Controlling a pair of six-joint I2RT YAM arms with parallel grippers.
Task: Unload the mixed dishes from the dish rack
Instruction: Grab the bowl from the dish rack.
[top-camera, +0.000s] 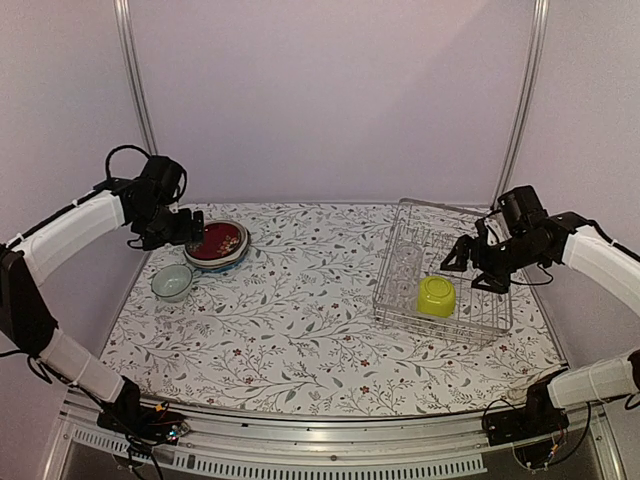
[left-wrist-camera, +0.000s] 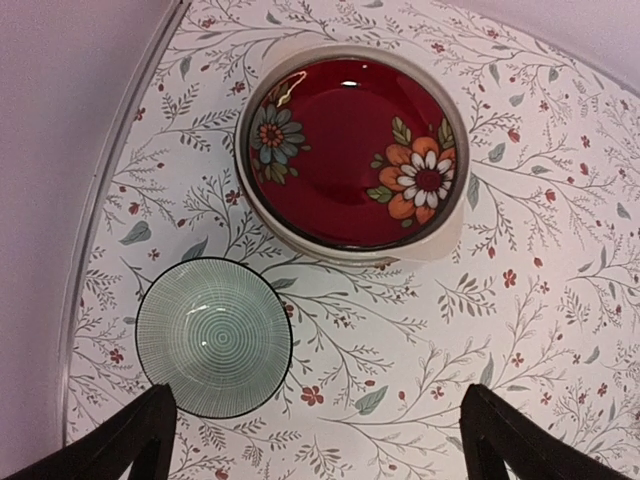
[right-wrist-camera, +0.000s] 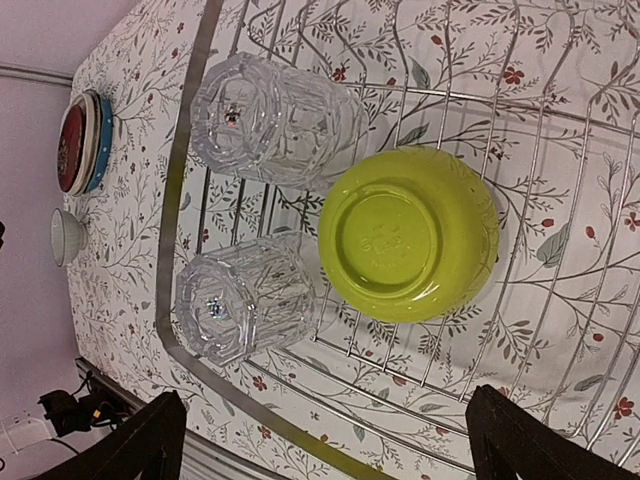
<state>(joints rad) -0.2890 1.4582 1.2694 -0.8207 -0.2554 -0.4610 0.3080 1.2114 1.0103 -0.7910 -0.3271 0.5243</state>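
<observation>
The silver wire dish rack (top-camera: 494, 322) stands at the right. In it are a lime-green bowl (top-camera: 436, 296), upside down (right-wrist-camera: 410, 235), and two clear glasses standing upside down. My right gripper (top-camera: 472, 268) hovers open and empty over the rack (right-wrist-camera: 330, 450). At the back left the red floral plate (left-wrist-camera: 350, 150) tops a stack of plates (top-camera: 217, 243). A small bowl with a ringed green inside (left-wrist-camera: 213, 337) stands beside the stack (top-camera: 172, 283). My left gripper (top-camera: 188, 228) is open and empty above them (left-wrist-camera: 320, 450).
The floral tablecloth (top-camera: 300, 320) covers the table between the plates and the rack. A metal table rim (left-wrist-camera: 110, 200) runs close to the left of the plates. Upright frame posts (top-camera: 133, 70) stand at the back corners.
</observation>
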